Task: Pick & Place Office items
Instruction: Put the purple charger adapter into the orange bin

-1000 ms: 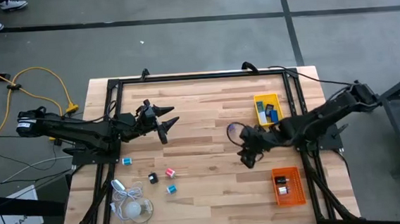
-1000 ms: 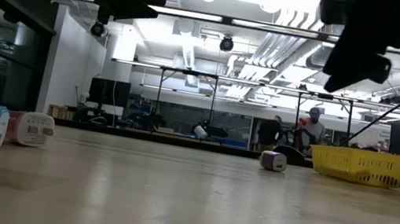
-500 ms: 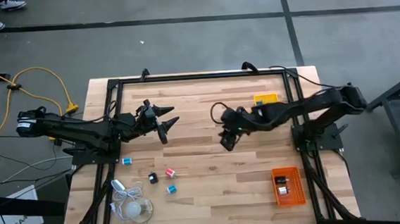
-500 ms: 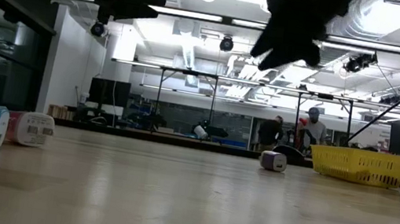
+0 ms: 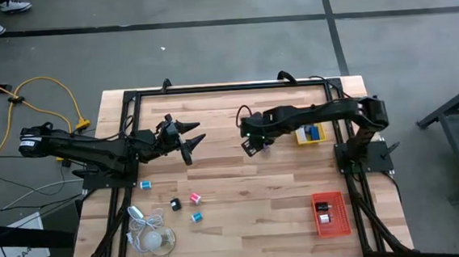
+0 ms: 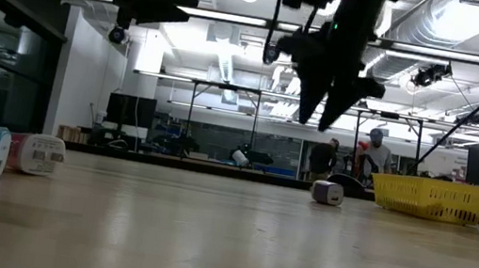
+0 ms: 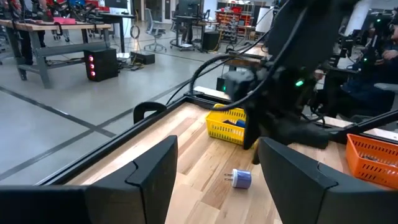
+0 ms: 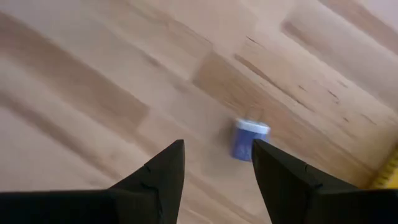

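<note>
A small purple plug with a white end lies on the wooden table just beyond my right gripper's open fingers; nothing is touched. The left wrist view shows that plug under my right gripper; the low view shows the plug with the gripper hanging above. My left gripper waits open over the table's left half. A teal piece, a black one, a pink one and another teal one lie near the left front.
A yellow tray with blue pieces stands at the right far side, partly under my right arm. An orange tray holding small pieces sits at the right near corner. A white bulb-like thing with coiled cord lies front left. People stand in the room behind.
My right arm has swung from the table's right middle toward the far edge and the left, past the yellow tray, and its gripper now hangs over the purple plug near the table's centre. The left arm has kept still.
</note>
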Action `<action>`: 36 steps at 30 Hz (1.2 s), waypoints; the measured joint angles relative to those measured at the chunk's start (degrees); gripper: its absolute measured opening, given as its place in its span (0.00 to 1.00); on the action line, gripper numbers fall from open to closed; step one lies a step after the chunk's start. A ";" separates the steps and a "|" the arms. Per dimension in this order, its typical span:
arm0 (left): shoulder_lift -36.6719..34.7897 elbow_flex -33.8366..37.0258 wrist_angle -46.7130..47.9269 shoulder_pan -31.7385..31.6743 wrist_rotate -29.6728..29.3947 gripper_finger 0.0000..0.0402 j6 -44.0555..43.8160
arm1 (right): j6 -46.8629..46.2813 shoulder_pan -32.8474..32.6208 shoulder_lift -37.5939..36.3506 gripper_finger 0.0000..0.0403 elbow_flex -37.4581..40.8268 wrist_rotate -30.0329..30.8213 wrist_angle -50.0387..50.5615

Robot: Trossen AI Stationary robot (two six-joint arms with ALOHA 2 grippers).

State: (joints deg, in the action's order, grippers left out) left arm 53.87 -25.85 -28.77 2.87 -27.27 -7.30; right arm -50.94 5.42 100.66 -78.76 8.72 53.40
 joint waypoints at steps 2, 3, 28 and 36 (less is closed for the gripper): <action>0.00 0.00 -0.02 -0.01 0.00 0.54 -0.01 | -1.37 1.05 1.01 0.43 0.07 -0.40 0.97; 0.00 0.00 -0.02 0.01 0.00 0.54 -0.01 | -2.14 1.40 1.45 0.43 0.07 -0.52 1.11; 0.00 0.00 -0.02 0.00 0.00 0.54 -0.01 | -5.86 1.32 7.19 0.43 0.07 -0.14 5.21; 0.00 0.00 -0.02 -0.01 0.00 0.54 0.00 | -5.86 1.32 7.10 0.43 0.47 -0.10 4.69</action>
State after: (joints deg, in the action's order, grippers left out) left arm 53.87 -25.85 -28.80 2.86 -27.27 -7.30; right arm -56.80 6.74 107.76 -78.30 8.62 58.09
